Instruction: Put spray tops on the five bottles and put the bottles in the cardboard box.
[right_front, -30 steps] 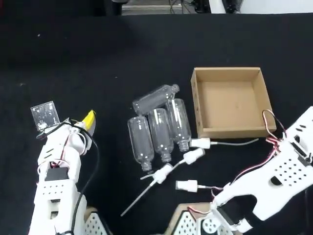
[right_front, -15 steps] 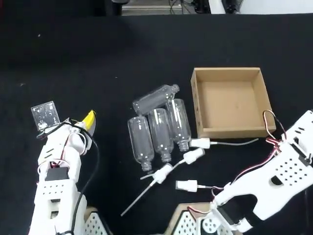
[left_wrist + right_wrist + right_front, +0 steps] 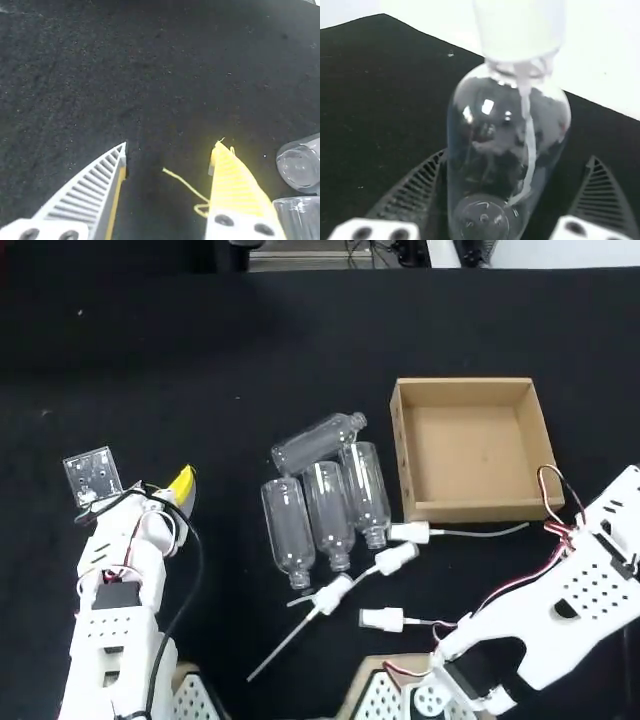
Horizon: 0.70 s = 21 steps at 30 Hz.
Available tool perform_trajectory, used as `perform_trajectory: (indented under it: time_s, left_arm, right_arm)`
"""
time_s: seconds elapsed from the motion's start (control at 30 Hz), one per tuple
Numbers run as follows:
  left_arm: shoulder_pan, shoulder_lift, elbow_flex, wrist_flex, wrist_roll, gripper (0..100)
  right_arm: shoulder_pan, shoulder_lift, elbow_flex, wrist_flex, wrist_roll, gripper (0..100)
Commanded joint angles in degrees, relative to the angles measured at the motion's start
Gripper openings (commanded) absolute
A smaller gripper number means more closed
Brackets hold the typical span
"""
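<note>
- The black cloth (image 3: 150,340) covers the table from the bottom edge of the high view to near its top. Both arm bases stand at the bottom edge.
- At the very top of the high view, past the cloth's far edge, runs a thin strip of room with pale floor and cables (image 3: 360,250).
- The left arm (image 3: 120,590) rises in the lower left. The left gripper (image 3: 170,147) hangs over bare cloth with its jaws partly open, holding nothing. A loose yellow strand (image 3: 185,185) lies between them.
- The right arm (image 3: 560,610) fills the lower right and runs off the right edge.
- The right gripper (image 3: 517,156) holds its open jaws around a capped bottle (image 3: 505,140), not yet gripped. The bottle's base is down on the table and its white spray top (image 3: 520,25) points up, against a white wall (image 3: 620,50).
- Four loose spray tops (image 3: 383,618) lie below the frame's centre, their thin tubes trailing out.
- Just above them lie four bare bottles (image 3: 325,500). Three are side by side with their necks toward the tops. The fourth lies aslant across their upper ends.
- The cardboard box (image 3: 480,510) sits right of centre, just beside the bottles. Its bare brown floor shows from wall to wall.
</note>
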Motion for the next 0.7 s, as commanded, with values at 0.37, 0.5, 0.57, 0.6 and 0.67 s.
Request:
perform_trajectory:
  time_s: [0.37, 0.5, 0.57, 0.6, 0.67]
  left_arm:
    - [0.7, -0.6, -0.8, -1.4, 0.7, 25]
    - [0.7, -0.6, -0.8, -1.4, 0.7, 25]
    - [0.7, -0.6, -0.8, -1.4, 0.7, 25]
    - [0.7, -0.6, -0.8, -1.4, 0.7, 25]
    - [0.7, -0.6, -0.8, -1.4, 0.7, 25]
  right_arm:
    - [-2.0, -18.4, 9.8, 0.4, 0.3, 35.3]
    - [-2.2, -18.4, 9.0, 0.4, 0.3, 35.3]
    - [-2.2, -18.4, 7.3, 0.4, 0.1, 35.3]
    - [-2.2, -18.4, 6.8, 0.4, 0.0, 35.3]
    - [-2.2, -18.4, 6.5, 0.5, 0.2, 35.3]
